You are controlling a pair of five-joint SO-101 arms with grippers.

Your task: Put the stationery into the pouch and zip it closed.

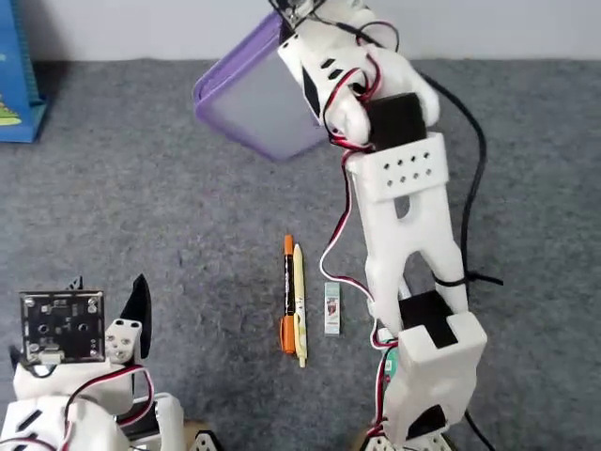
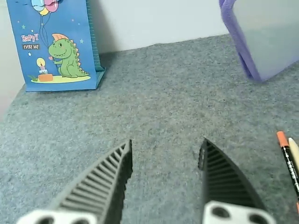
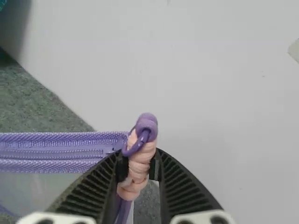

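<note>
While the right gripper clamps the peach zipper tab of the purple-edged translucent pouch, the left gripper hangs open.

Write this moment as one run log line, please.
right gripper: shut on zipper pull, pouch held up | left gripper: open, empty | orange pen, yellow pen, eraser: on mat

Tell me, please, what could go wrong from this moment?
1. The right jaws hold the hanging pouch only by its zipper pull, so it may slip or swing.
2. The zipper looks shut while the orange pen, yellow pen and small eraser-like piece lie on the carpet; they cannot enter yet.
</note>
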